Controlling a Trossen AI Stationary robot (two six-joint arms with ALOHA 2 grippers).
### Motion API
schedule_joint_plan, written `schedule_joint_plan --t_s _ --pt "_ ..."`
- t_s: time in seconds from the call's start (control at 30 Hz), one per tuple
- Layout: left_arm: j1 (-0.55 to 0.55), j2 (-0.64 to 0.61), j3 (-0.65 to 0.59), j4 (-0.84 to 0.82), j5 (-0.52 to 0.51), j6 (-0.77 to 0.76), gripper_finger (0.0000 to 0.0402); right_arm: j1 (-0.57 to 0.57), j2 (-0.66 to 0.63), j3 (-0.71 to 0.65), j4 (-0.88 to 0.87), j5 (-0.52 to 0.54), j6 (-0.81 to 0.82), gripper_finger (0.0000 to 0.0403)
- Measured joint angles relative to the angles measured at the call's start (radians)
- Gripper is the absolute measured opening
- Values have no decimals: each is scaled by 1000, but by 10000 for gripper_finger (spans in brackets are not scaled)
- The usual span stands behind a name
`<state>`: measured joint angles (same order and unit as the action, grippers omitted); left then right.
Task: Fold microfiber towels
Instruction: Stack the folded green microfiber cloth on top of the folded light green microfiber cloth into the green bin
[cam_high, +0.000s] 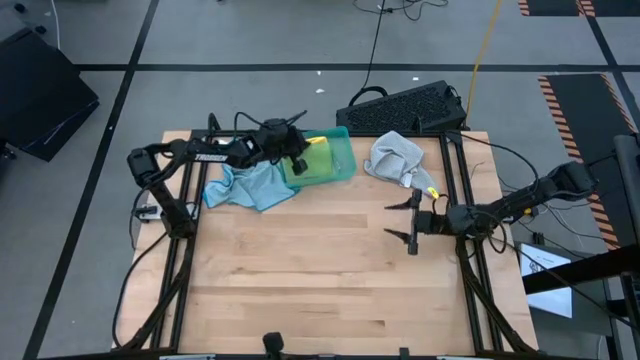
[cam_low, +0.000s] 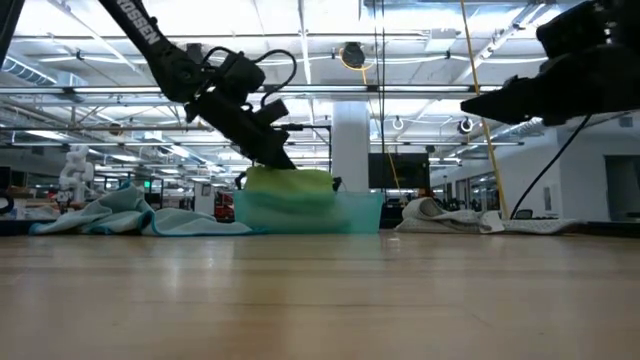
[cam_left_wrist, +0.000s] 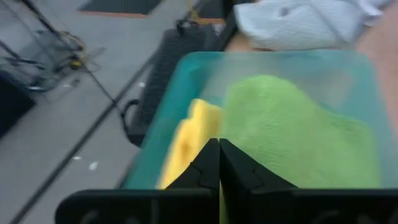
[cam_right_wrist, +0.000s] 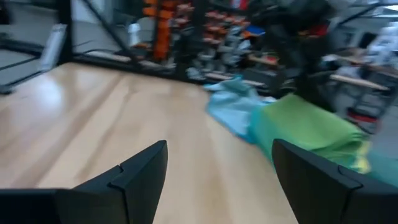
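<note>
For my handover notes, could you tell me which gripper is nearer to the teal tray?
The left. The left gripper is shut right at the teal tray, over the green towel inside it. The right gripper hangs open over bare table, well away from it.

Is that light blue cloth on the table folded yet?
No. The light blue microfiber cloth lies crumpled in a loose heap on the wooden table, beside the teal plastic tray.

- My left gripper (cam_left_wrist: 219, 163) has its fingers pressed together over the green towel (cam_left_wrist: 298, 130); whether cloth is pinched, I cannot tell.
- The yellow towel (cam_left_wrist: 186, 140) lies partly hidden.
</note>
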<state>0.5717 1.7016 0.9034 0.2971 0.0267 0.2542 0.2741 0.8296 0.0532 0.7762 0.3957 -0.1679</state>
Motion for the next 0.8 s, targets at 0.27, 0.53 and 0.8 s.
schedule_joint_plan --t_s 0.27,0.53,0.8 --pt "-11 -87 33 103 41 70 9 -161 3 0 20 -5 33 279" --pt "-51 -8 21 -36 186 163 8 -249 15 0 73 -8 -23 279" --pt "48 139 24 34 126 82 6 -316 21 0 95 -90 -30 279"
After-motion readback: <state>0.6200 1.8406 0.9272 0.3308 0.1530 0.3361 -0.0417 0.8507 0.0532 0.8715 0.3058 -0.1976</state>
